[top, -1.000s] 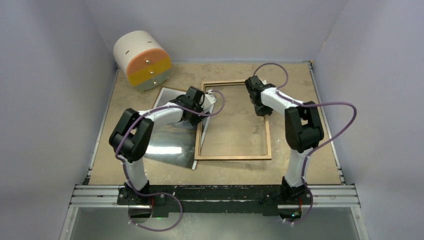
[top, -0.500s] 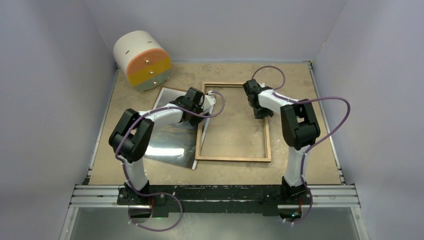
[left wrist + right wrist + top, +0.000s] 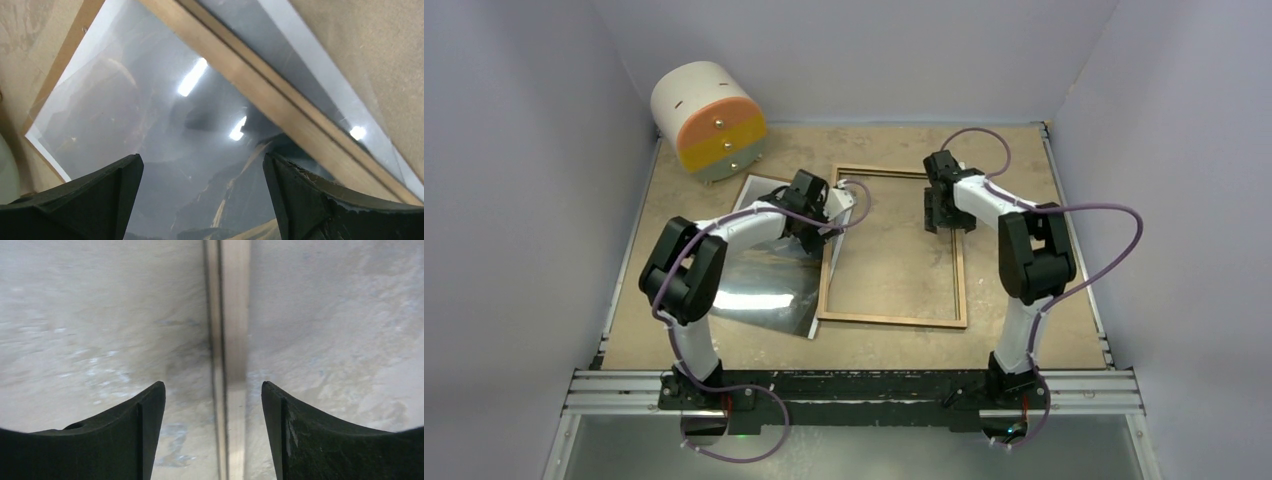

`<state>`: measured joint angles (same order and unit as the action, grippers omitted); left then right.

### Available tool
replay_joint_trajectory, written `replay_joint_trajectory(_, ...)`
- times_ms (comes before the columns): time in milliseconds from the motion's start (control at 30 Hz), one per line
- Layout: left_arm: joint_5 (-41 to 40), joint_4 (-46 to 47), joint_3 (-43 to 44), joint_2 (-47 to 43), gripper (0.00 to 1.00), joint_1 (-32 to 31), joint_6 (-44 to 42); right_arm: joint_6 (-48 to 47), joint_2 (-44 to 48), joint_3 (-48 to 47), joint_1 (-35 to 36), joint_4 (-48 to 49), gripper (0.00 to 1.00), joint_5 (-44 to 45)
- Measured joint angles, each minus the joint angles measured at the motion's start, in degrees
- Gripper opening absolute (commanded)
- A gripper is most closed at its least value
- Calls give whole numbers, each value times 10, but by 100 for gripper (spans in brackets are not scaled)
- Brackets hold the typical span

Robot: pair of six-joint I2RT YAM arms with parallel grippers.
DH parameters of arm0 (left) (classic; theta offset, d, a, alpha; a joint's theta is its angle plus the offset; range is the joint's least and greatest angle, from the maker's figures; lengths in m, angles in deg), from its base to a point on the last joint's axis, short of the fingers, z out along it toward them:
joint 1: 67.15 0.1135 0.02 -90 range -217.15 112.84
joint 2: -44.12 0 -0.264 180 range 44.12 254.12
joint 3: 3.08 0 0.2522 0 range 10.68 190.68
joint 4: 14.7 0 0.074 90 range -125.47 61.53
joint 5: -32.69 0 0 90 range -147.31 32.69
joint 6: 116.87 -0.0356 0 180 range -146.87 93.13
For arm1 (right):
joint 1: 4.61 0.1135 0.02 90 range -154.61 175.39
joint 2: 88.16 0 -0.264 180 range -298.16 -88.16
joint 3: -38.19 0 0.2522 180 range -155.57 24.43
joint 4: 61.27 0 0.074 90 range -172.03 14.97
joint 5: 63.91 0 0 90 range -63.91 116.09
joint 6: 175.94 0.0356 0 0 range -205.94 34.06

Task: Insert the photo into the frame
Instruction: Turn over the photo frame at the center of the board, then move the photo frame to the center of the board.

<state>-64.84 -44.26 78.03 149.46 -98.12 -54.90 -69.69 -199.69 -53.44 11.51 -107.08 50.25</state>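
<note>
Hovering with its fingers spread wide and nothing between them, the left claw (image 3: pixel 201 165) hangs low over the photo (image 3: pixel 762 285), close to where the print meets the left rail of the frame (image 3: pixel 892 320); the right claw (image 3: pixel 212 387) is released too, its fingers standing to either side of the frame's right rail without touching it. Outward from the left claw, the photo lies flat and face up on the counter (image 3: pixel 894 350), left of the frame and turned slightly askew to it, and its right margin appears to run under the frame's left rail, though how far I cannot tell. The frame lies back up, light-wood rim showing, with the counter visible through its opening. The print looks thin, light and floppy, with a glossy face that would likely slip under a fingertip and crease or smudge easily, so a gentle pinch at the pale border or a free corner seems safer than pressing on the picture itself; lying flat, it offers little edge to get under. The frame is probably stiff and heavier, and any glass in it fragile, so a rail is the place to hold it
</note>
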Motion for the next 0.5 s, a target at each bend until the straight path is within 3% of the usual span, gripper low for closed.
replay_joint_trajectory(200,44,-48,34,-17,97,103,3,68,50,-2,40,57,78,-88)
replay_joint_trajectory(367,45,-49,5,-80,97,205,-3,124,48,-50,152,123,79,-127)
replay_joint_trajectory(500,48,-48,-56,-122,97,239,-17,150,4,-97,226,158,72,-150)
